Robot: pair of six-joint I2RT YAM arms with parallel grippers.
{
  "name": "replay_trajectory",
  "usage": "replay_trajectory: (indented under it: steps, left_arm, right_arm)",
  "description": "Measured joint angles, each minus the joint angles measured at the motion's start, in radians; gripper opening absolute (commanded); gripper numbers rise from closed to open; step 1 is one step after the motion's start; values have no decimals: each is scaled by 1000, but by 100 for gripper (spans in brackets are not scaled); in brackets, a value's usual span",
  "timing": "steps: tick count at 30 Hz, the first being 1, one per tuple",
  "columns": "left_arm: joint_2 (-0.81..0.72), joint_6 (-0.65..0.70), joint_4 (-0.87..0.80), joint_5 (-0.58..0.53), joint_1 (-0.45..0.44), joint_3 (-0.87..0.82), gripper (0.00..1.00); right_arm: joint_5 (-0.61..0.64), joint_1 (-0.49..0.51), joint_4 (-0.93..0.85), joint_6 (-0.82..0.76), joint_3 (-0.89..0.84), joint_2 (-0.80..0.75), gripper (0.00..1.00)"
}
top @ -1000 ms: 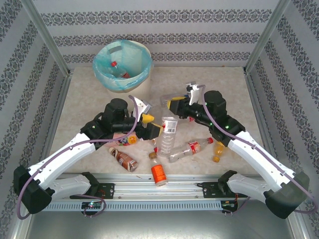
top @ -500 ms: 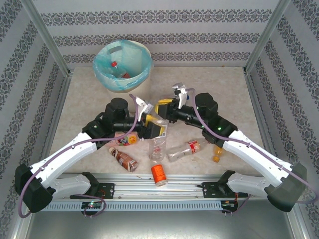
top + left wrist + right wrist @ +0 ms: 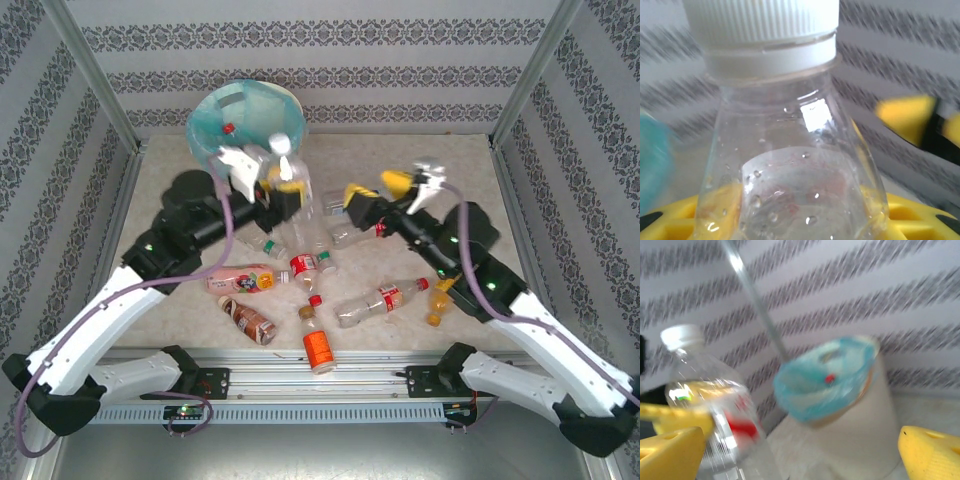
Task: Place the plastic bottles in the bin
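Evidently my left gripper (image 3: 284,190) was clamped on a clear white-capped bottle (image 3: 302,214), held upright, with the bin (image 3: 200,130) just beyond the hand. My right gripper (image 3: 377,190) hung beside it, fingers apart and empty. The other bottles (image 3: 380,300) lay nearer me.

- A beige speckled tabletop (image 3: 450,160) lies at the centre, evenly lit.
- White wallpapered walls (image 3: 320,60) with grey ornamental bands stand at 9, 12 and 3 o'clock.
- Slanted aluminium posts (image 3: 95,75) rise at 10 and 2 o'clock.
- A slotted aluminium rail (image 3: 320,385) runs along 6 o'clock.
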Motion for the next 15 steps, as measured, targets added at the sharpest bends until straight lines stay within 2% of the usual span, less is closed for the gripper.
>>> replay_trajectory:
  steps: [4, 6, 9, 15]
  left_arm:
    - [110, 106, 12, -167, 68, 253, 51]
    - [188, 149, 21, -211, 110, 364, 51]
    - [308, 200, 40, -237, 180, 472, 51]
    - [538, 230, 105, -225, 337, 546, 50]
  right_arm:
    - [145, 0, -23, -26, 16, -92, 98]
    - [185, 0, -45, -32, 21, -107, 98]
    - [211, 0, -88, -34, 22, -108, 98]
    - [245, 0, -211, -50, 42, -115, 98]
